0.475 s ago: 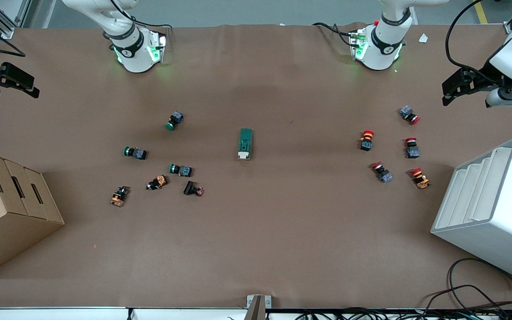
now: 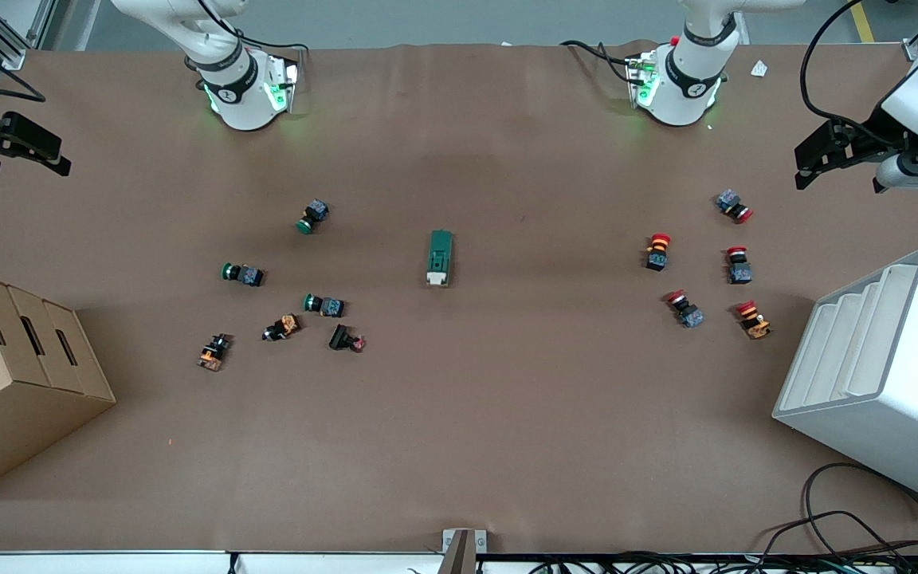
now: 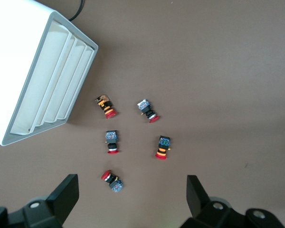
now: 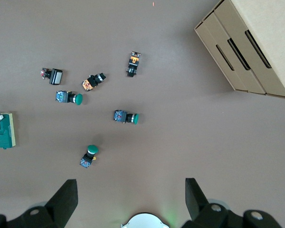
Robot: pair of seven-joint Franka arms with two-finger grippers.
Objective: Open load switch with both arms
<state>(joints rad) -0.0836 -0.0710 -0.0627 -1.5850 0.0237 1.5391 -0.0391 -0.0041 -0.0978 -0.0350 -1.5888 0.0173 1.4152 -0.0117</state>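
1. Brown counter (image 2: pixel 459 430) carries the load switch (image 2: pixel 440 258) at its middle, well apart from both end effectors.
2. Left end effector (image 2: pixel 814 159) hovers fingers apart near red buttons (image 2: pixel 734 206).
3. Right end effector (image 2: pixel 25 151) hovers fingers apart above open counter.

High front camera facing both bases; two downward wrist views.

Load switch (image 4: pixel 2 130) at frame edge; green push buttons (image 4: pixel 126 117) scattered nearby; cardboard box (image 4: pixel 256 45), apparently compartmented.
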